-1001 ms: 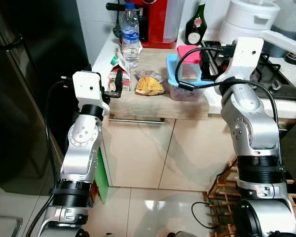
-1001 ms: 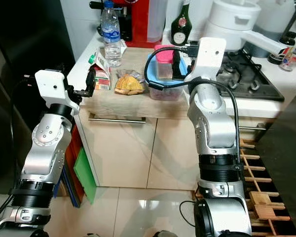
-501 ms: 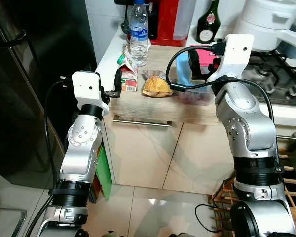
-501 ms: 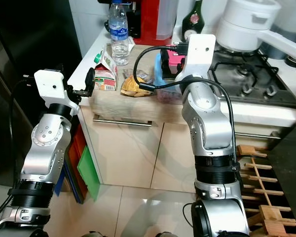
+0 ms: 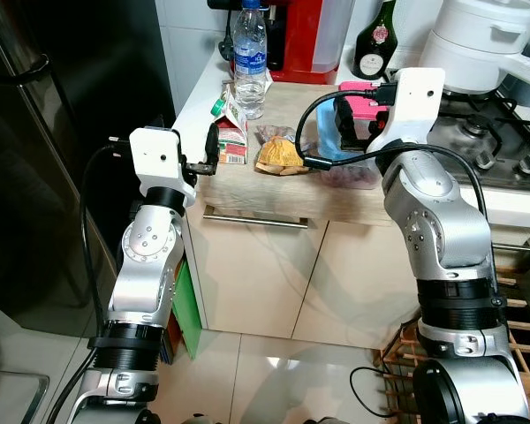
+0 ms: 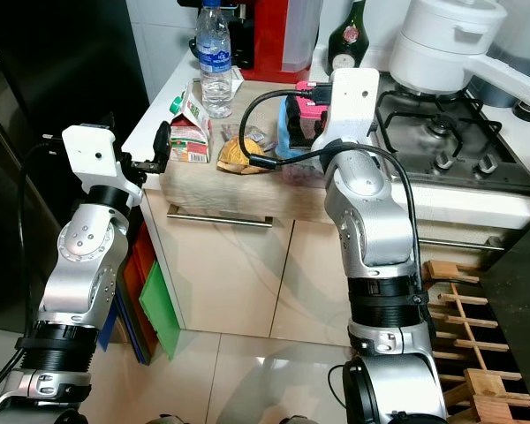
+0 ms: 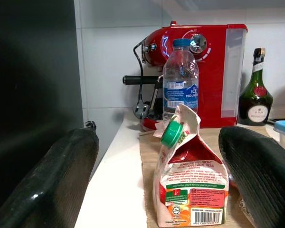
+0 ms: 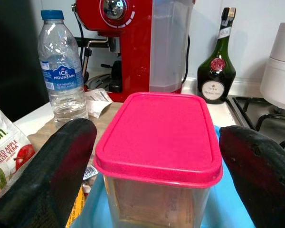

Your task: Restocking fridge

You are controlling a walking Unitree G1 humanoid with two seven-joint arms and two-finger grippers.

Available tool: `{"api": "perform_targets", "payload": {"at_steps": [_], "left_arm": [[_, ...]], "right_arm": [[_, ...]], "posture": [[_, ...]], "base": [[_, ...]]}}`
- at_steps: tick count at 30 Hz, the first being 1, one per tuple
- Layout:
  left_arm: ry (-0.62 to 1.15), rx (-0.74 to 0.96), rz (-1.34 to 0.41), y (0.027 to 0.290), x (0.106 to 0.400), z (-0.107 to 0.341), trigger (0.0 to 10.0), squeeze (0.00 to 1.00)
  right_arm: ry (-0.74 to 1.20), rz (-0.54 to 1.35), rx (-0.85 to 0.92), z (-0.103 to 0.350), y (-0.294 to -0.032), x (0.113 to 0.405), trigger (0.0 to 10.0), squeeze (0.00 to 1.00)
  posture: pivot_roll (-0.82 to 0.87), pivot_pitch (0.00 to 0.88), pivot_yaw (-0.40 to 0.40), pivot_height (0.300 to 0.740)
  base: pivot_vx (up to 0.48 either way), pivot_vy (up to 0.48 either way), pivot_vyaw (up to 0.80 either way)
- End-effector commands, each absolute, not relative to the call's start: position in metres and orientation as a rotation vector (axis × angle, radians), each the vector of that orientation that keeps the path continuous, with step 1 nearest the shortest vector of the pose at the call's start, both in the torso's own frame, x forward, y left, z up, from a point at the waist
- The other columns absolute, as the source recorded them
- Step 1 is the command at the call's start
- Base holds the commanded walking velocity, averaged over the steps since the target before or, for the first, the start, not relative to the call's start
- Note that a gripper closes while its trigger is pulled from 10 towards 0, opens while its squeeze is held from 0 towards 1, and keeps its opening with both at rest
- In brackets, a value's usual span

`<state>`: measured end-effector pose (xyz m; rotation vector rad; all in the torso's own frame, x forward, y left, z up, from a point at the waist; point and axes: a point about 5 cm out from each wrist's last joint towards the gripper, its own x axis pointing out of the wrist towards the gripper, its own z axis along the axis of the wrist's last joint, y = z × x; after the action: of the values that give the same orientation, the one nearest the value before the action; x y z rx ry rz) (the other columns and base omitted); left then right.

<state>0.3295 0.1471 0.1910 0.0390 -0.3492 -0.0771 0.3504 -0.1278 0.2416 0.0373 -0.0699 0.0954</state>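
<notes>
A red and white juice carton with a green cap stands at the counter's left edge, beside a water bottle. My left gripper hovers level with the carton, just short of it, open, its fingers wide on either side. A tub with a pink lid sits on a blue-lidded box further right. My right gripper is open around the pink-lidded tub without touching it. A bagged pastry lies between the carton and the boxes.
The dark fridge stands shut on the left. A red coffee machine and a green bottle line the back wall. A hob with a white pot is at the right. A wooden rack stands on the floor.
The camera has swung, shifting the whole scene. My right gripper has come closer around the pink-lidded tub. The left arm holds its place by the carton.
</notes>
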Motion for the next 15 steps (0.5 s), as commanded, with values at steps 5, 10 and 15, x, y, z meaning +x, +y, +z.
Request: {"api": "perform_targets", "payload": {"at_steps": [5,10,15], "left_arm": [[-0.339,0.032,-0.073,0.146,0.329,0.189,10.0,0.0],[-0.334,0.025,-0.07,0.146,0.33,0.188,10.0,0.0],[-0.334,0.026,-0.073,0.145,0.33,0.188,10.0,0.0]], "right_arm": [[-0.018,0.097,0.053,0.237,-0.128,0.355,10.0,0.0],[0.017,0.098,0.082,0.233,-0.129,0.357,10.0,0.0],[0.045,0.096,0.099,0.229,-0.129,0.359,10.0,0.0]], "posture": [[-0.01,0.0,-0.016,0.74],[-0.01,0.0,-0.017,0.74],[-0.01,0.0,-0.017,0.74]], "base": [[0.0,0.0,0.0],[0.0,0.0,0.0],[0.0,0.0,0.0]]}}
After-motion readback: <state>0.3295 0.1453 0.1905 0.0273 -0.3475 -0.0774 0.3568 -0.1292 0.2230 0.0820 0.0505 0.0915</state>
